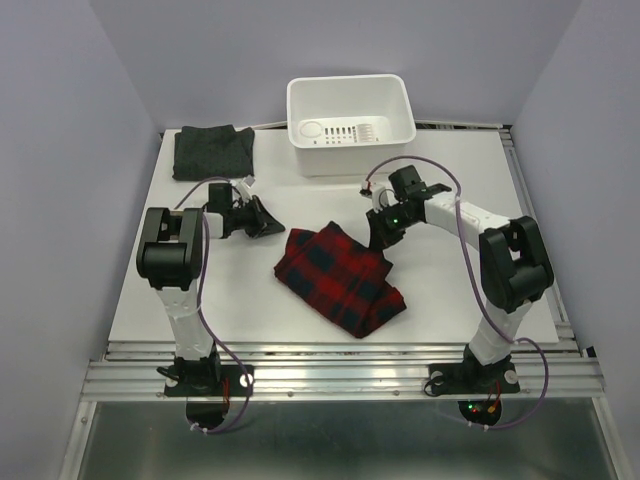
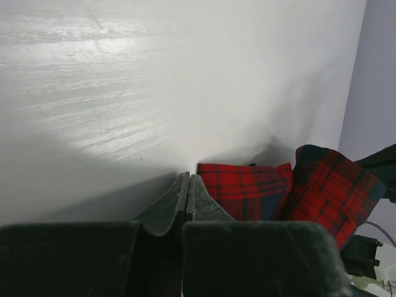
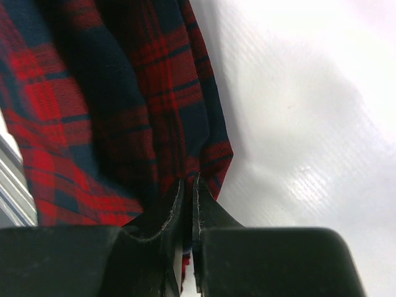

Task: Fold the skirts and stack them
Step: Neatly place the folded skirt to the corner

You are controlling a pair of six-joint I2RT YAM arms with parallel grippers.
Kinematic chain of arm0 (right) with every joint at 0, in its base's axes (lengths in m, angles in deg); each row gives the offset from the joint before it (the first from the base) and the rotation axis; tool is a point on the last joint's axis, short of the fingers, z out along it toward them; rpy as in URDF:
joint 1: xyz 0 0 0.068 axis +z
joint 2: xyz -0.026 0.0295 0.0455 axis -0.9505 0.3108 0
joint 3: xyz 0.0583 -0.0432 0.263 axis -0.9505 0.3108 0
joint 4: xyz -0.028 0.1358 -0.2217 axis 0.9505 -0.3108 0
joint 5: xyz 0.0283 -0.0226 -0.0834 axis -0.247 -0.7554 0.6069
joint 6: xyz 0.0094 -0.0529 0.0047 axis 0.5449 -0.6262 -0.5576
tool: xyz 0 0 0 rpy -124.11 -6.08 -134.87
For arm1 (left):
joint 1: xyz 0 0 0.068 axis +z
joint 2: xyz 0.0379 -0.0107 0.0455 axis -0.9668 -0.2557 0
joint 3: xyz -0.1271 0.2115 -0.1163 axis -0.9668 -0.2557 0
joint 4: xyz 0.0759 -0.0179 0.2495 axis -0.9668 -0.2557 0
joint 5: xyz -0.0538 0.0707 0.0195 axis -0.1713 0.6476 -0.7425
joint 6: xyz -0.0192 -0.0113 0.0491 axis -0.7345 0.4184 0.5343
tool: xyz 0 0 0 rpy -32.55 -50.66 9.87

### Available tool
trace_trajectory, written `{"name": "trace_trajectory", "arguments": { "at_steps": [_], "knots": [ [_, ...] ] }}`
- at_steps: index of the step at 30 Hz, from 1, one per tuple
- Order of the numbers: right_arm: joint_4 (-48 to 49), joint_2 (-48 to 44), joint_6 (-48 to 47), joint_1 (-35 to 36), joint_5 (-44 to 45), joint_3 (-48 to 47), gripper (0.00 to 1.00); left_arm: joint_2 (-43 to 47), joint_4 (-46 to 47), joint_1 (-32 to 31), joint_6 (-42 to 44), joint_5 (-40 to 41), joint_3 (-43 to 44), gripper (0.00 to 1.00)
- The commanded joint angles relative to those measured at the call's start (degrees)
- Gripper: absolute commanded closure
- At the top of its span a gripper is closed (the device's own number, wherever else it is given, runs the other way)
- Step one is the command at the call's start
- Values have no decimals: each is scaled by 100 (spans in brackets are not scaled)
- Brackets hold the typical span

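The red-and-navy plaid skirt (image 1: 340, 278) lies bunched at the table's middle. My right gripper (image 1: 380, 238) is shut on the plaid skirt's far right corner (image 3: 185, 154), with cloth pinched between the fingers. My left gripper (image 1: 270, 225) is shut and empty, low over the bare table just left of the plaid skirt (image 2: 247, 189). The dark charcoal skirt (image 1: 212, 150) lies folded at the far left corner, away from both grippers.
A white plastic tub (image 1: 350, 122) stands at the back centre. The white table top (image 1: 450, 300) ends at a metal rail along the near edge. Purple walls close in on both sides.
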Motion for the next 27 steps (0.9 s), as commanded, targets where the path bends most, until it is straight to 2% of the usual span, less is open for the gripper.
{"name": "trace_trajectory", "arguments": {
  "at_steps": [1, 2, 4, 5, 6, 7, 8, 9, 10, 11, 12, 13, 15, 17, 20, 23, 24, 27],
  "knots": [
    [63, -124, -110, 50, 158, 309, 99, 306, -121, 33, 225, 27, 59, 100],
    [185, -63, -93, 50, 236, 318, 99, 393, -86, 33, 260, -34, 60, 96],
    [239, 25, -58, 50, 333, 143, 95, 577, 37, 24, 313, -254, 25, 82],
    [239, 78, -23, 50, 360, 12, 94, 848, 46, 15, 427, -298, 16, 71],
    [239, 122, 4, 50, 386, -120, 93, 1007, 46, 6, 480, -351, 7, 67],
    [248, 192, 56, 50, 413, -409, 86, 1165, 38, -3, 533, -482, 7, 63],
    [231, 236, 83, 50, 413, -585, 79, 1341, -41, -3, 699, -509, 33, 59],
    [178, 315, 101, 50, 439, -744, 62, 1665, -355, -3, 857, -501, 77, 55],
    [161, 333, 101, 50, 483, -902, 52, 1824, -506, -3, 1015, -457, 182, 53],
    [99, 324, 110, 50, 588, -1139, 31, 2192, -664, -11, 1330, -413, 217, 52],
    [81, 307, 110, 50, 676, -1245, 31, 2395, -787, -11, 1455, -395, 235, 52],
    [81, 211, 110, 50, 798, -1316, 17, 2580, -937, -11, 1552, -421, 192, 52],
    [99, 44, 189, -2, 1299, -1439, 5, 3178, -964, -46, 1701, -517, -62, 52],
    [108, -246, 311, -55, 1519, -1449, 4, 3529, -886, -177, 1702, -632, -317, 53],
    [108, -676, 679, -55, 1074, -1169, 10, 4014, -482, -494, 1510, -1053, -879, 57],
    [143, -1186, 1303, -55, -181, -493, 27, 4033, -103, -1196, 1351, -1230, -1302, 62],
    [282, -1335, 1488, -55, -933, -38, 36, 3954, 80, -1537, 1272, -1213, -1442, 64],
    [651, -1425, 2068, -55, -1887, 571, 42, 3342, 572, -1743, 580, -1116, -1645, 66]
  ]
}}
